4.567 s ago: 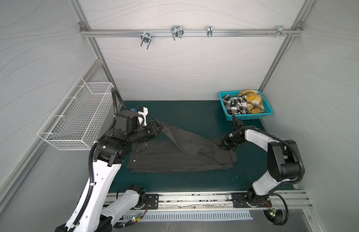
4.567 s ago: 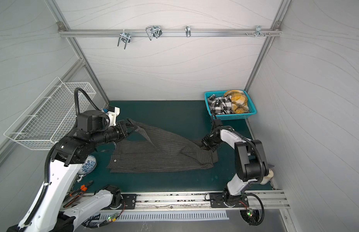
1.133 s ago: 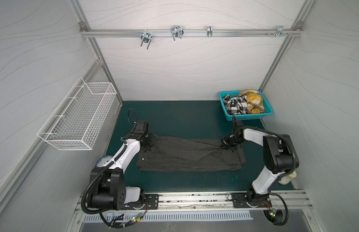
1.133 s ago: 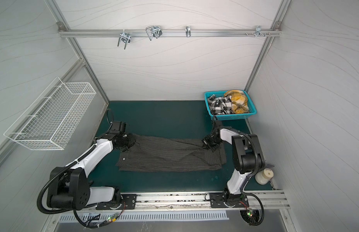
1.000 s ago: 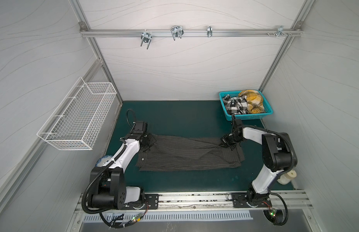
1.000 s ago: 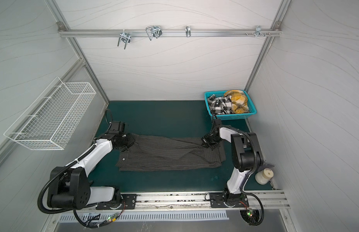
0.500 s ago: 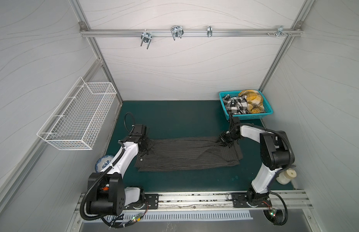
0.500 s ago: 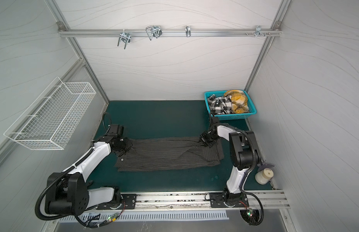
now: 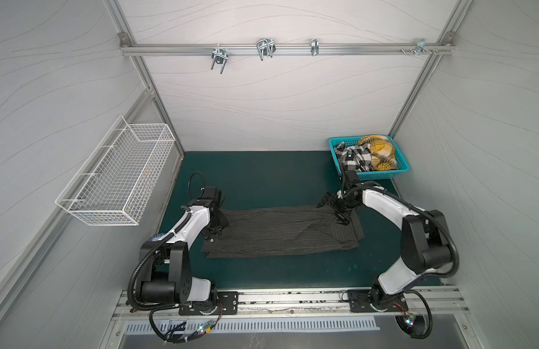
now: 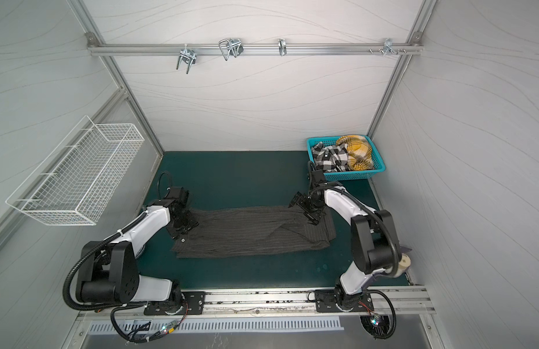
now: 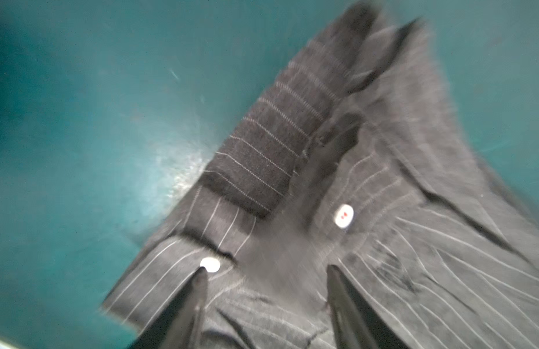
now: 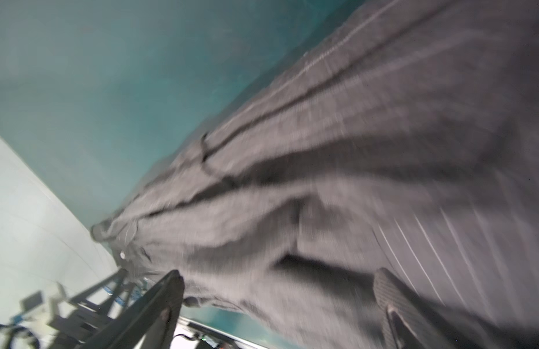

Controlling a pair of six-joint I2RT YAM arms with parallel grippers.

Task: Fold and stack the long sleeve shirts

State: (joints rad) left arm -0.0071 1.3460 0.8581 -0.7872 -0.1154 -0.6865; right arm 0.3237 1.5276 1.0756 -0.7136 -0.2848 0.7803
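Charcoal pinstripe shirt (image 9: 280, 229) lies flat on the green mat (image 9: 262, 175) as a long band running side to side, a diagonal fold edge showing toward its right end; left gripper (image 9: 216, 232) sits low over the left end, where the left wrist view shows collar layers and a pale button (image 11: 343, 216); its jaws stand spread with cloth under them, nothing pinched; right gripper (image 9: 337, 208) hovers at the far right corner of the band, jaws wide apart, also holding nothing; black-and-white plaid shirt (image 9: 354, 155) and yellow plaid shirt (image 9: 379, 151) sit crumpled together in the teal basket (image 9: 379, 174) at the back right corner, well apart from the band; judgement: the lengthwise folds on the first shirt look done, the crosswise folds into a compact packet are not; both basket shirts are untouched; no stack exists yet, so well under half the task is finished.
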